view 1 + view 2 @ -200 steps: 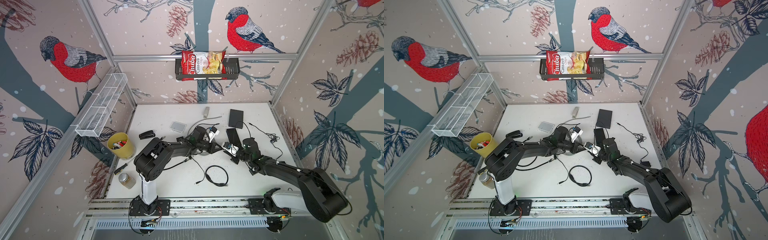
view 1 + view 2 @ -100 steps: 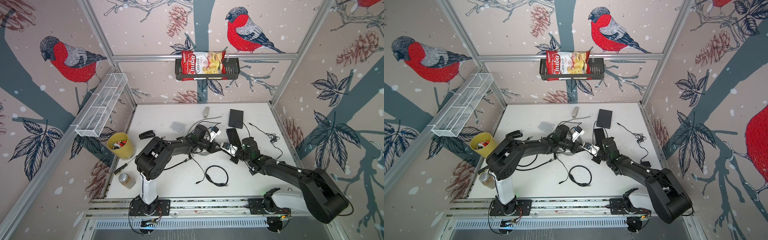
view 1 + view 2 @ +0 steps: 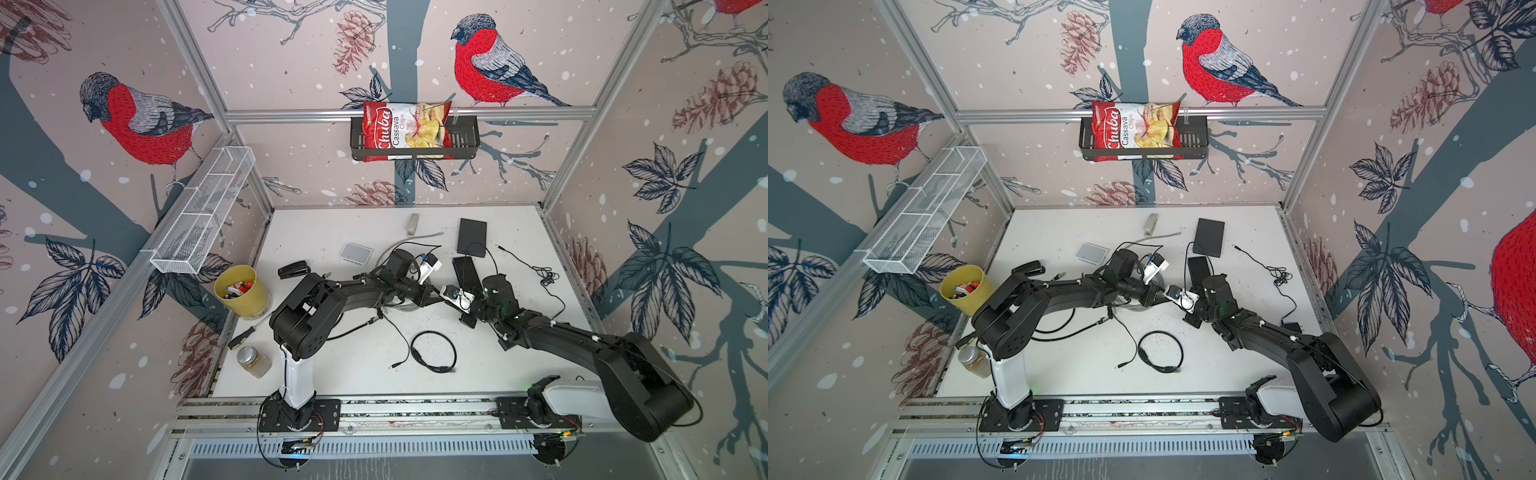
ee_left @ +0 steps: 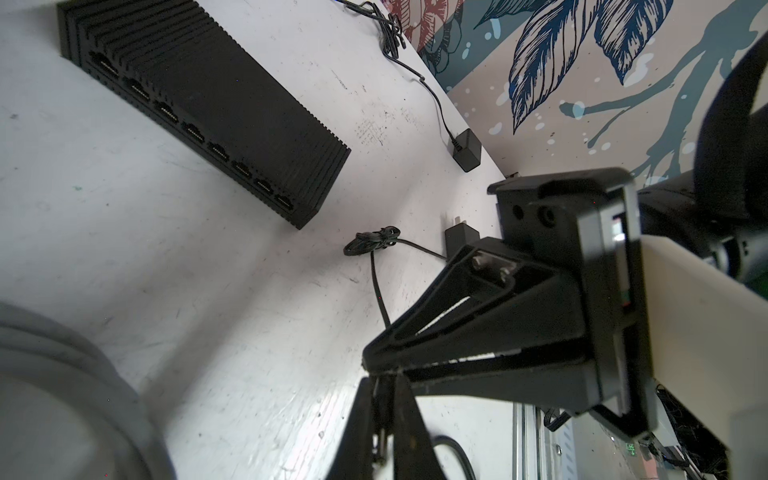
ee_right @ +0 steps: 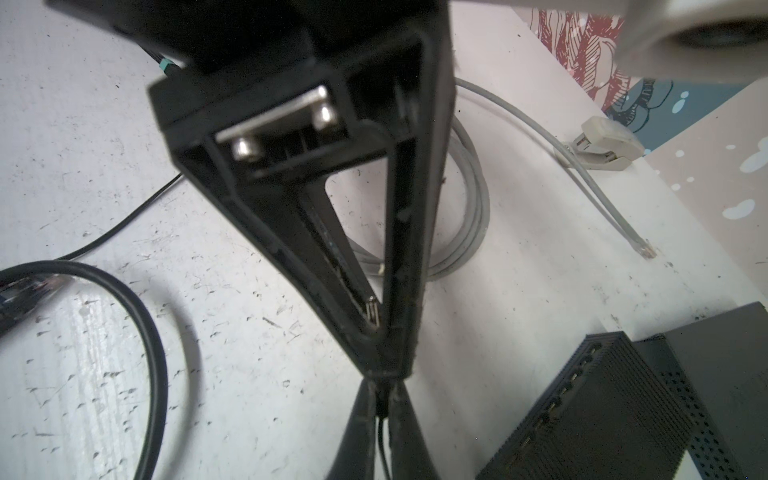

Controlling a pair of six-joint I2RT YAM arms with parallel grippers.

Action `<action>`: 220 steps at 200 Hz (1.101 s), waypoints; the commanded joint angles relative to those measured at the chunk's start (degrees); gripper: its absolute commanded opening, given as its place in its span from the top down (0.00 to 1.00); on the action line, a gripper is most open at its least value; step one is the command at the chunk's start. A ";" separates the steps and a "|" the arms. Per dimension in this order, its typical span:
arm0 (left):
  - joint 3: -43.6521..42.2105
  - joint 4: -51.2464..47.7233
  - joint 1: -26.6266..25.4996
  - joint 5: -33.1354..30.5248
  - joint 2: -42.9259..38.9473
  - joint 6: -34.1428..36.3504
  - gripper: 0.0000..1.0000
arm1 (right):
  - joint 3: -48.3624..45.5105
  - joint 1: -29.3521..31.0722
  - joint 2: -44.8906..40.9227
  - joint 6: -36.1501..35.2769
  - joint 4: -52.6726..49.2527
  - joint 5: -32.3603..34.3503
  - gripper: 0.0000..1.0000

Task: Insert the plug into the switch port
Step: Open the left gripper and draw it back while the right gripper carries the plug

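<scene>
The plug (image 5: 381, 405) is a small black barrel plug with a thin black cable, and its metal tip (image 5: 372, 312) shows between the left fingers. My left gripper (image 4: 383, 409) and my right gripper (image 5: 381, 409) meet tip to tip above the middle of the table (image 3: 332, 374), both shut on the plug. In both top views the left gripper (image 3: 434, 293) (image 3: 1158, 292) and right gripper (image 3: 444, 296) (image 3: 1168, 295) touch. The switch (image 4: 199, 124) (image 5: 602, 415) is a ribbed black box with a row of several ports, lying flat on the table just behind the grippers (image 3: 467, 272).
A second black box (image 3: 472, 237) lies behind the switch. A grey cable coil (image 5: 469, 199) sits under the left arm, and a black cable loop (image 3: 434, 351) lies nearer the front. Two black adapters (image 4: 467, 149) lie by the right wall. A yellow cup (image 3: 241, 291) stands at the left.
My right gripper's jaws have closed onto the plug that the left gripper holds. Both arms have barely moved.
</scene>
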 commanded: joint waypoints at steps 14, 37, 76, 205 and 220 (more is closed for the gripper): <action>0.47 -0.24 0.00 2.18 0.10 0.52 0.91 | -0.09 0.14 -0.41 0.00 1.65 0.01 0.97; 0.51 -0.27 0.00 1.36 0.28 0.23 0.83 | -0.06 0.13 -0.29 -0.02 1.36 -0.12 0.98; -0.45 3.74 0.82 -5.82 -0.39 -3.48 0.50 | -0.44 -1.98 1.40 4.26 1.97 0.94 0.98; 9.56 0.88 -3.88 -26.47 4.30 -7.58 0.47 | 12.54 -18.69 15.73 35.19 -2.24 21.41 0.98; 11.70 1.43 -4.97 -26.07 6.68 -9.90 0.47 | 14.72 -18.92 18.34 35.86 -4.12 21.94 0.98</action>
